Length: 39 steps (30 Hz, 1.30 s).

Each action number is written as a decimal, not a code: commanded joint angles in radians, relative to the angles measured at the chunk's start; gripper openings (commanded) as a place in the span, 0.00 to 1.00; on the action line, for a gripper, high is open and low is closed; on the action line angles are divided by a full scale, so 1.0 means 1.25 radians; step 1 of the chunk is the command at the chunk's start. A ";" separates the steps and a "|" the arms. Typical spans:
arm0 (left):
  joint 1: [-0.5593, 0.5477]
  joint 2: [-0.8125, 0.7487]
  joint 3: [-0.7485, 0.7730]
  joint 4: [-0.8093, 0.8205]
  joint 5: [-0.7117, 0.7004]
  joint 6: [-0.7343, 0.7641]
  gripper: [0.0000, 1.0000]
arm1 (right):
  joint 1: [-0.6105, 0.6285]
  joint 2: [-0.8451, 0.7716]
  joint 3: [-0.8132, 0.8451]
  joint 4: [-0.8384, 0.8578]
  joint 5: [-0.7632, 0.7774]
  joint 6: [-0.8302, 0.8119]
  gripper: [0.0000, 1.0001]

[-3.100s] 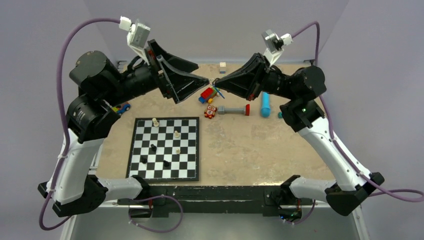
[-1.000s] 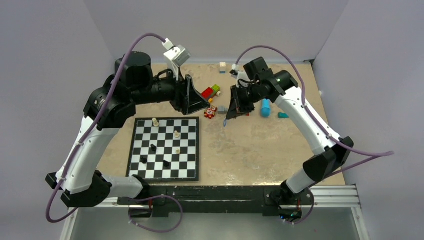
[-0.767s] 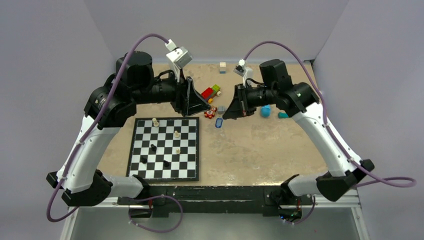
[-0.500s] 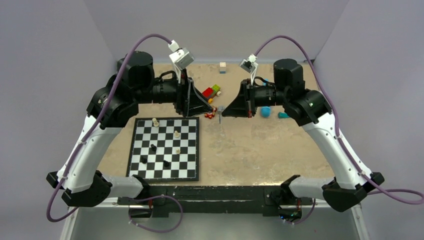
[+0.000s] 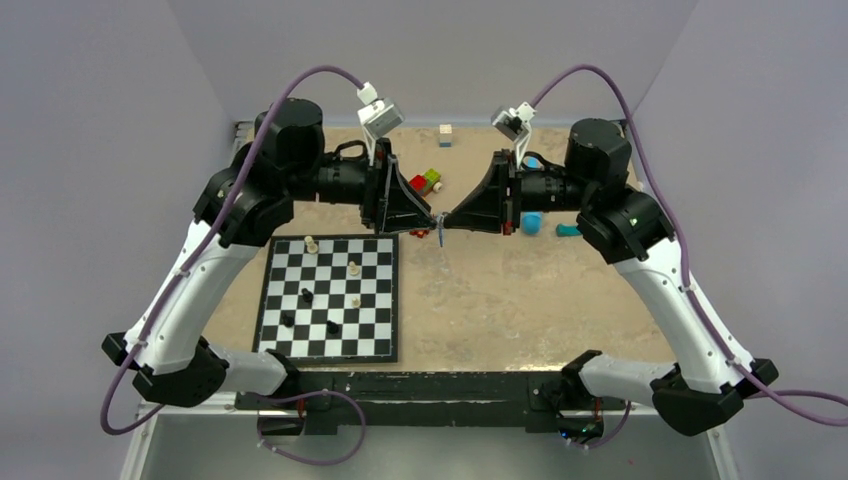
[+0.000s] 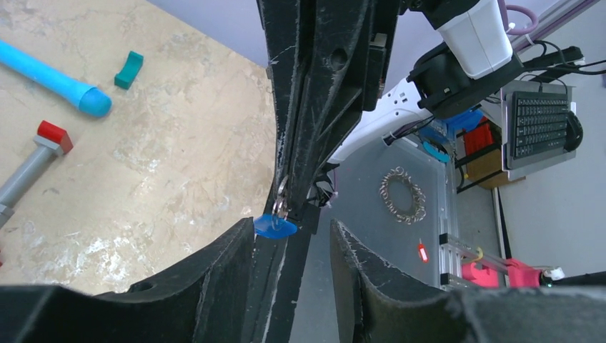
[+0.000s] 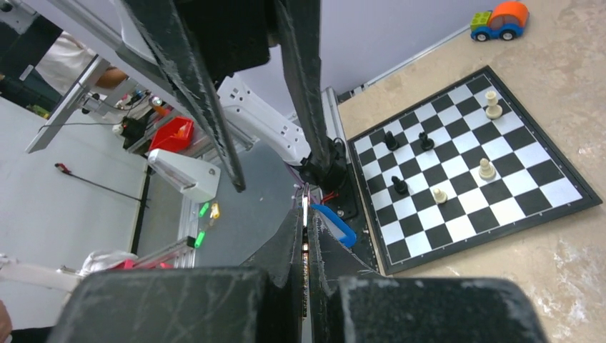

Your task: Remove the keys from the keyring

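1. Keyring (image 6: 275,227) – it hangs in the air at the very tips of the right fingers (image 6: 307,107), its blue tag dangling just below a thin metal ring.
2. The right fingers are clenched on that ring, and the right wrist view shows no gap between their tips.
3. The left fingers (image 6: 214,286) stand apart, one on each side of the right fingers' tips. The tag lies just beside the inner edge of one left finger, but whether it touches cannot be told.
4. A thin silvery sliver shows right at the right fingers' tips. It is too small to tell whether it is one of the keys or the ring itself.
5. Seen from above, the two pairs of fingers meet tip to tip over the table (image 5: 520,300), and the keyring hangs just under the meeting point.
6. A chessboard (image 5: 330,297) lies flat on the table on the left fingers' side, lower than the fingertips and toward the arm bases. A few light and dark chess pieces (image 5: 353,268) stand on it.
7. On the table beyond the left fingers – past the keyring – lie a light-blue cylinder (image 6: 53,75), a small teal piece (image 6: 128,69) and a grey bar with a red end (image 6: 36,153), all well apart from the fingers.
8. In the right wrist view a small toy car (image 7: 500,20) sits on the table past the far corner of the chessboard.
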 commanded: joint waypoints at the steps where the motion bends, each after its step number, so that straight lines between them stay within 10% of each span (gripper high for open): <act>1: 0.005 0.016 0.021 0.032 0.045 -0.020 0.46 | 0.002 -0.017 -0.008 0.095 -0.038 0.035 0.00; 22: 0.005 0.029 0.043 0.035 0.045 -0.013 0.00 | 0.002 -0.015 -0.011 0.130 -0.055 0.048 0.00; 39: 0.005 -0.051 -0.061 0.257 -0.099 -0.202 0.00 | 0.002 -0.007 -0.046 0.394 0.047 0.189 0.00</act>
